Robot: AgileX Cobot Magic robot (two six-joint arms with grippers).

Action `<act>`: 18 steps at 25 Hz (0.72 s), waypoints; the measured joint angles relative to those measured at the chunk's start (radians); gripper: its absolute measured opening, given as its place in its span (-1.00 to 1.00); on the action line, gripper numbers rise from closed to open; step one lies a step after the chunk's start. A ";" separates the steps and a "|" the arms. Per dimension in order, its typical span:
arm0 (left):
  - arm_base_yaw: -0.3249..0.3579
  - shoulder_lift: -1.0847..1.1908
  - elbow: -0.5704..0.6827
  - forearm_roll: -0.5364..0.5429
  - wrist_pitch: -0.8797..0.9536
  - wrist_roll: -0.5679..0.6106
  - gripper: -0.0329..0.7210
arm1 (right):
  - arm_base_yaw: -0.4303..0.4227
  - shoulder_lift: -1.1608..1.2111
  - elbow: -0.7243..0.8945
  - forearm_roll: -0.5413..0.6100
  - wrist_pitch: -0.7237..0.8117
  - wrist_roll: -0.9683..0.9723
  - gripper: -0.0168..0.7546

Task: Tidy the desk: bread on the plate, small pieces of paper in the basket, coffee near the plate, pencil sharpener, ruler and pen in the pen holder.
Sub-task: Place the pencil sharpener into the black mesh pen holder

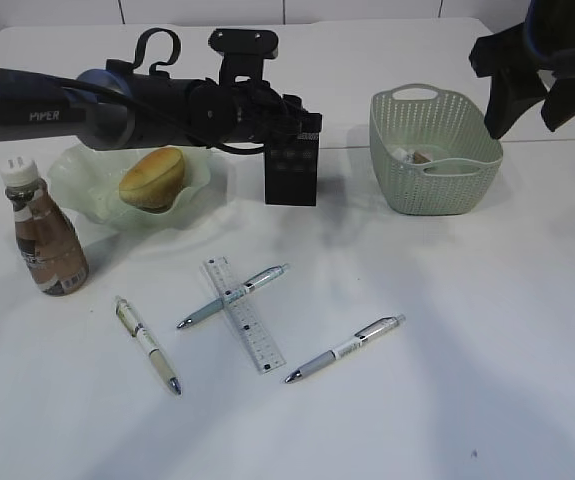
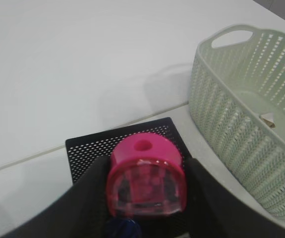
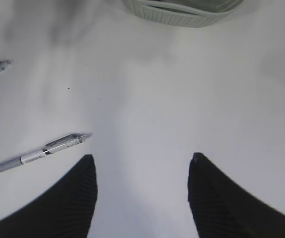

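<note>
Sharpener (image 2: 146, 174) clamped in left tool (image 2: 147, 191) above pen holder (image 2: 127, 144); right tool (image 3: 141, 168) apart.

The left gripper (image 1: 305, 128) hides the top of the pen holder (image 1: 292, 172) in the exterior view, and its fingertips cannot be made out there. The right gripper (image 1: 527, 100) is cut off by the top and right edges of that view. Contents of the basket (image 1: 434, 150) are too small to identify; its far end is cropped in the left wrist view.
</note>
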 joint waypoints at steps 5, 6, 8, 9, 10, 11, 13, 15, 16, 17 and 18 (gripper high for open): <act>0.000 0.000 0.000 0.002 -0.010 0.000 -0.07 | 0.000 0.000 0.000 0.000 0.000 0.000 0.24; 0.000 0.000 0.000 0.002 -0.015 0.000 -0.05 | 0.000 0.000 0.000 0.000 0.000 0.000 0.24; 0.000 0.000 0.000 0.002 -0.020 0.000 -0.02 | 0.000 0.000 0.000 0.000 0.000 0.000 0.23; 0.000 0.000 0.000 0.002 -0.019 0.000 -0.01 | 0.000 0.000 0.000 0.000 0.000 0.000 0.23; 0.000 0.000 0.000 0.002 -0.019 0.000 0.01 | 0.000 0.000 0.000 0.000 0.000 0.000 0.23; 0.000 0.000 0.000 0.002 -0.019 0.000 0.02 | 0.000 0.000 0.000 0.000 0.000 0.000 0.23; 0.000 0.000 0.000 0.002 -0.019 0.000 0.05 | 0.000 0.000 0.000 0.000 0.000 0.000 0.23; 0.000 0.002 0.000 0.002 -0.022 0.000 0.07 | 0.000 0.000 0.000 0.000 0.000 0.000 0.23; 0.000 0.002 0.000 0.002 -0.022 0.000 0.07 | 0.000 0.000 0.000 0.000 0.000 0.000 0.23; 0.000 0.004 0.000 0.002 -0.022 0.000 0.07 | 0.000 0.000 0.000 0.000 0.000 0.000 0.23; 0.000 0.004 0.000 0.002 -0.022 0.000 0.08 | 0.000 0.000 0.000 0.000 0.000 0.000 0.23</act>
